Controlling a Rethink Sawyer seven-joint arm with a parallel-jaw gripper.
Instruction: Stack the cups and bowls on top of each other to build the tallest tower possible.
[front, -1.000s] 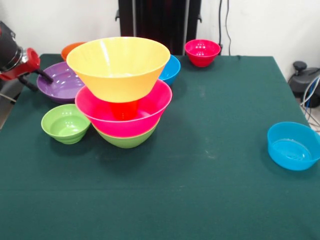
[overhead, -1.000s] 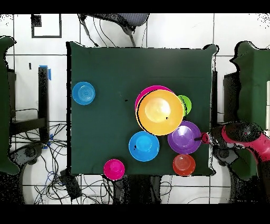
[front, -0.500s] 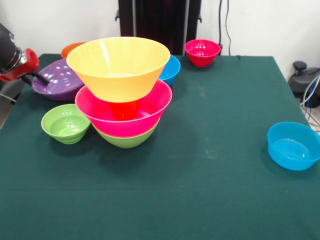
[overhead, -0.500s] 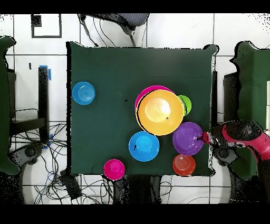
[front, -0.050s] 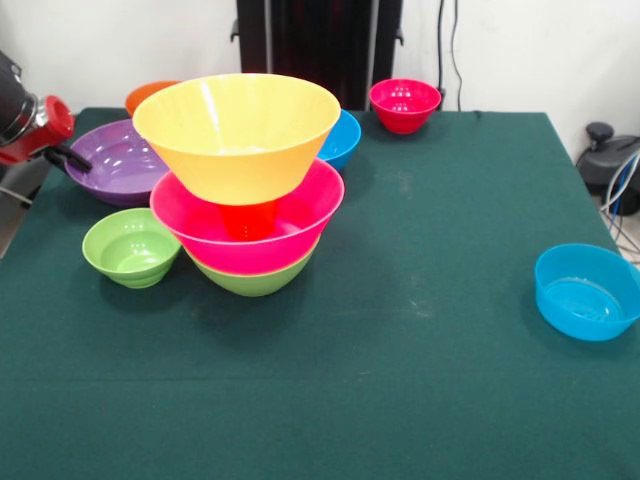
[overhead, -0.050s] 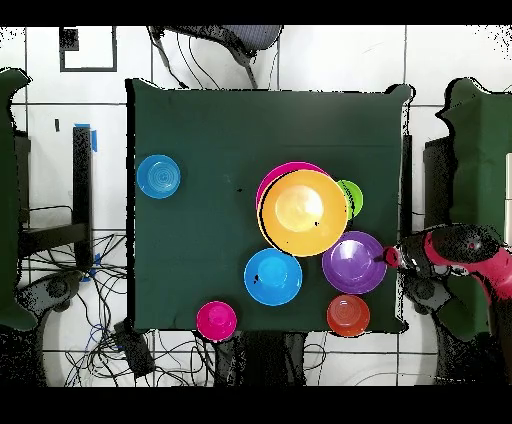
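At the table's edge I am watching the gripper (front, -0.050s: 62, 156) reaching the purple bowl's (front, -0.050s: 122, 160) rim; whether it is pinching, I cannot tell. Tower (front, -0.050s: 243, 180) is standing just beside the bowl.

No text, label or number is readable.

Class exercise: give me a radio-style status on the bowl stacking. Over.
Gripper at purple bowl rim, grip unclear. Tower: green, pink, orange cup, big yellow bowl on top. Small green bowl, purple bowl and one blue bowl close beside tower; other bowls scattered clear.
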